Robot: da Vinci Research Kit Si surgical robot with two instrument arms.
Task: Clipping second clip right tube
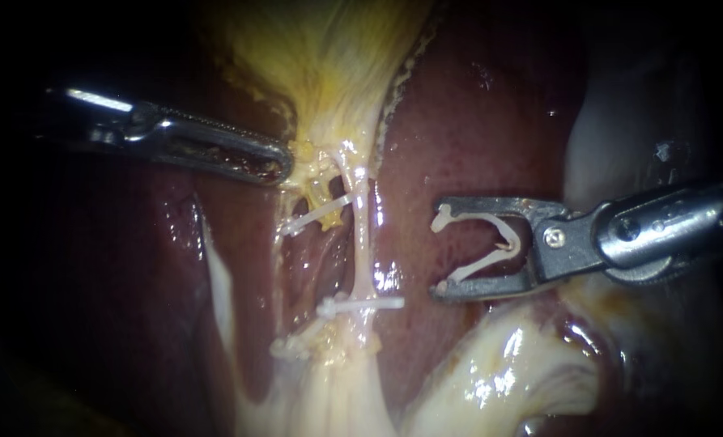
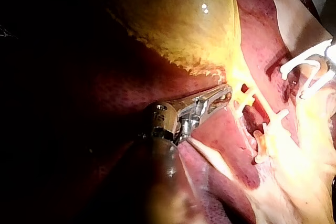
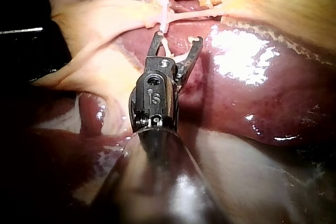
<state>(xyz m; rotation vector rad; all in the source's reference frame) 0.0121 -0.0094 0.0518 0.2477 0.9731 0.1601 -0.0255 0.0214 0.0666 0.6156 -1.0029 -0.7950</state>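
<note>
One clip [image 1: 482,262] inside right instrument's pincer [image 1: 440,252]

Right instrument [image 1: 440,252], clip [image 1: 478,265] within, right of right tube [image 1: 363,243]; left instrument [image 1: 284,166] left, at gallbladder [image 1: 329,57].

This is a surgical bench, seen from very close. A bare liver [image 1: 474,129], wet and shining, fills the endoscope view. A yellow gallbladder [image 2: 178,19] lies against it, and everything around the lit patch is dark. At the centre, white clips [image 1: 316,214] sit across pale tubes [image 1: 363,243]. The slim metal left instrument [image 1: 280,166] reaches in from 9 o'clock. The right instrument [image 1: 440,252] comes in from 3 o'clock and carries an open clip [image 1: 491,247] between its jaws.
</note>
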